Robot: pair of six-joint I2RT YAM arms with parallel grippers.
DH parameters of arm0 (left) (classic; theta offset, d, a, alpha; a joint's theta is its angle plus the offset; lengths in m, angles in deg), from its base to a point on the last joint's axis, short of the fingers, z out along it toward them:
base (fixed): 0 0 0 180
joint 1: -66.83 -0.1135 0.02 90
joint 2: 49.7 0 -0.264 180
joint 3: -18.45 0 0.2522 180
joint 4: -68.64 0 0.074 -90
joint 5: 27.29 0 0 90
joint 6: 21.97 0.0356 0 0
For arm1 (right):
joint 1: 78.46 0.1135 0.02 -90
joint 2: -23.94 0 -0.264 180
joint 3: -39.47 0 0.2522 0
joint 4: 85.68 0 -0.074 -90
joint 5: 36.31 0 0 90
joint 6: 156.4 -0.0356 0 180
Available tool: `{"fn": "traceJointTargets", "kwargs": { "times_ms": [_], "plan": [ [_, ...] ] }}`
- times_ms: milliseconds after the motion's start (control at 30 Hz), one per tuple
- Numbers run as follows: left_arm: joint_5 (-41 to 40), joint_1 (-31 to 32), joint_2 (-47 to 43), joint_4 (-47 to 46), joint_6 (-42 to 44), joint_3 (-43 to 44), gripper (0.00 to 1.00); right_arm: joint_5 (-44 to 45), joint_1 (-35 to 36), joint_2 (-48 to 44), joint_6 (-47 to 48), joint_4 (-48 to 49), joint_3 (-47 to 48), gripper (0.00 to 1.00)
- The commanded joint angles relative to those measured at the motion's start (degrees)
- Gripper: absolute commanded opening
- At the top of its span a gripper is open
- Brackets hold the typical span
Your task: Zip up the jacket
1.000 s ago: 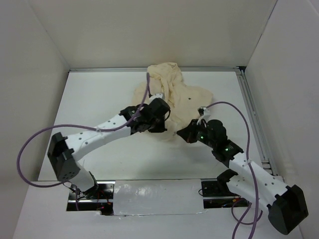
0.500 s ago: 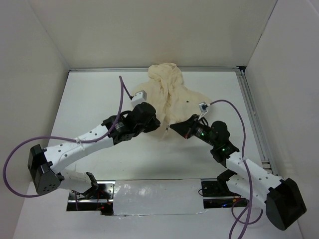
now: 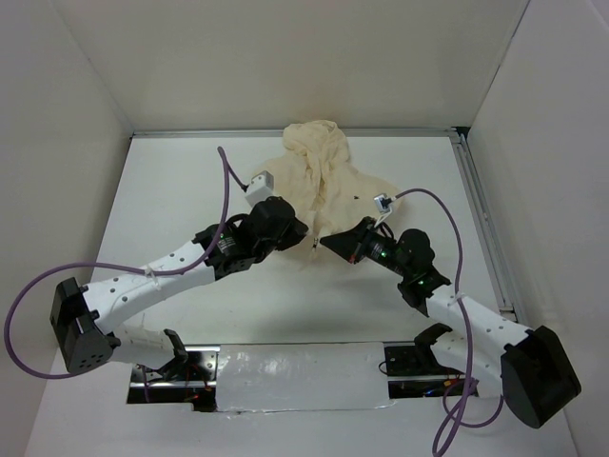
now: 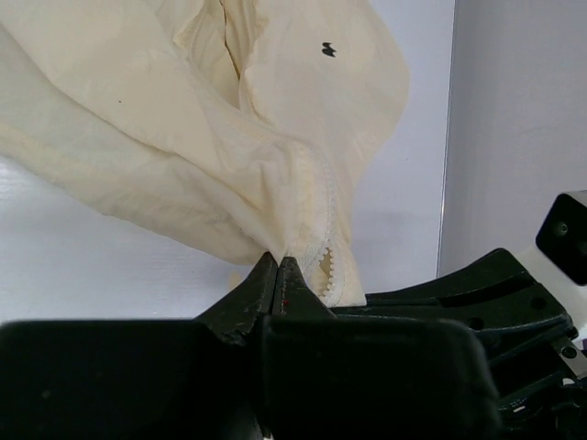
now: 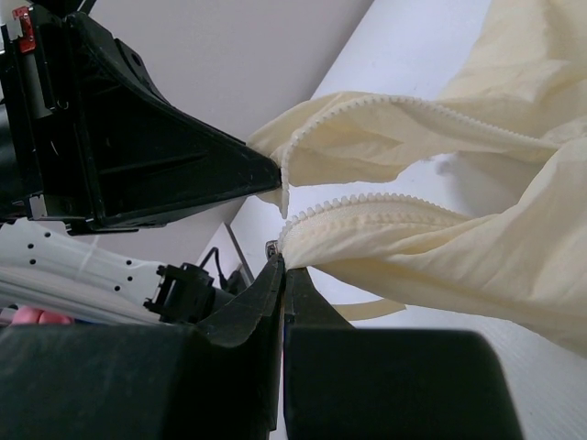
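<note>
Though crumpled — jacket (image 3: pixel 335 186) hood-end far, hem near.

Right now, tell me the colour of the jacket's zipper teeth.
Cream zipper teeth, best in the right wrist view.

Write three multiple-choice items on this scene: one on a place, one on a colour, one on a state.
1. Where on the table is the jacket? A. far middle B. near left corner C. near right corner
2. Its colour? A. navy B. cream C. red
3. Its zipper edges are: A. joined B. apart, one pinched in each hand C. lying free
Key: 1 A, it lies by the far edge; 2 B, pale in every view; 3 B, the left hand and right hand each grip a separate toothed row.
</note>
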Motion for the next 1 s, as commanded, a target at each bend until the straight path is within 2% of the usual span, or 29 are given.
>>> {"fn": "traceJointTargets", "kwargs": {
  "times_ms": [0,567,867,967],
  "plan": [
    [-1.80,0.21,-1.96,-3.21,-1.57,-0.05,0.00,0.37,0.76,0.26,0.15,4.38,1.24,0.00],
    [-0.31,0.12,-1.44,-5.40,0.28,-1.37,0.00,3.45,1.20,1.14,0.68,4.38,3.26,0.00],
    [0.49,0.21,-0.82,-5.50,-0.86,-1.02,0.00,4.33,1.20,0.96,4.02,-1.68,5.72,0.00],
    [-0.57,0.21,-0.73,-2.86,-2.79,-0.31,0.00,4.24,1.20,0.43,5.34,-4.58,5.63,0.00]
  ]
}}
